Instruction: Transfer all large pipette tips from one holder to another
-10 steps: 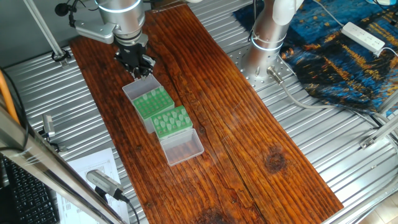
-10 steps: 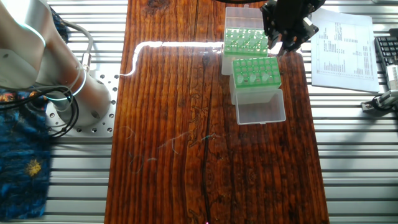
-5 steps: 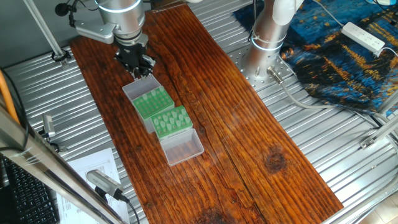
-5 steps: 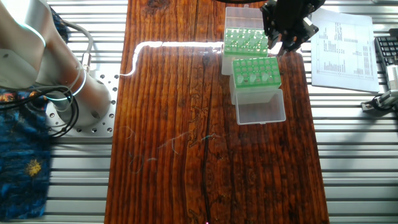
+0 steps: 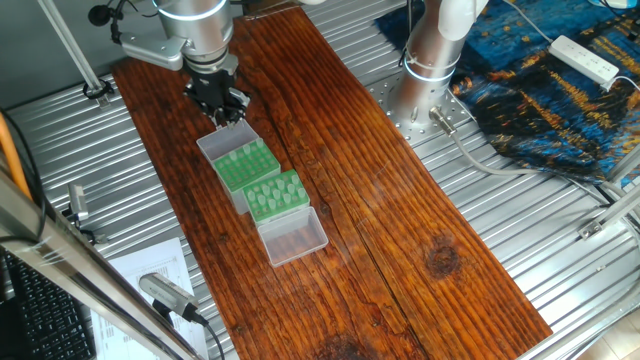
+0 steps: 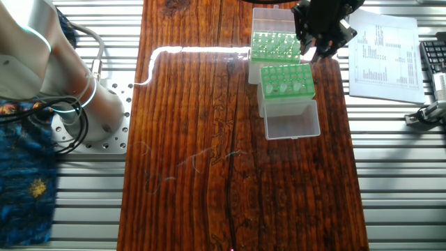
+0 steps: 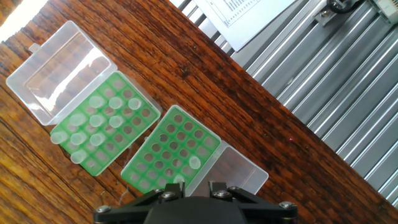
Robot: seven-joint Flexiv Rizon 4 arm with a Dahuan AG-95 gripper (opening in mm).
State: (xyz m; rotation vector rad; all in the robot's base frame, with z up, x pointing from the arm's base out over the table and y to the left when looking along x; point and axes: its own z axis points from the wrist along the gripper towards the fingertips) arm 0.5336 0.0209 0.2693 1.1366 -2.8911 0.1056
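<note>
gripper (image 5: 222, 108) hovers above clear open lid (image 5: 222, 139) of far green rack (image 7: 171, 157), over the board; cannot tell if fingers apart or together. large pipette tips (image 7: 93, 124) mostly stand in near green rack (image 7: 102, 130), about a dozen, wide ends up. far rack holds 3 tips (image 7: 194, 163), rest bare holes. both racks side by side on wooden board (image 5: 380, 200), lids open. printed sheet (image 6: 380, 52) beside board.

Count: 2 green holders, one mostly bare (image 7: 173, 155), one (image 7: 102, 127) loaded. Large pipette tips: 3 in the first holder (image 7: 194, 163), roughly 11 in the second (image 7: 93, 119); exact number uncertain. 2 clear hinged lids (image 7: 59, 71). 1 printed sheet (image 7: 239, 15) at 12 o'clock
</note>
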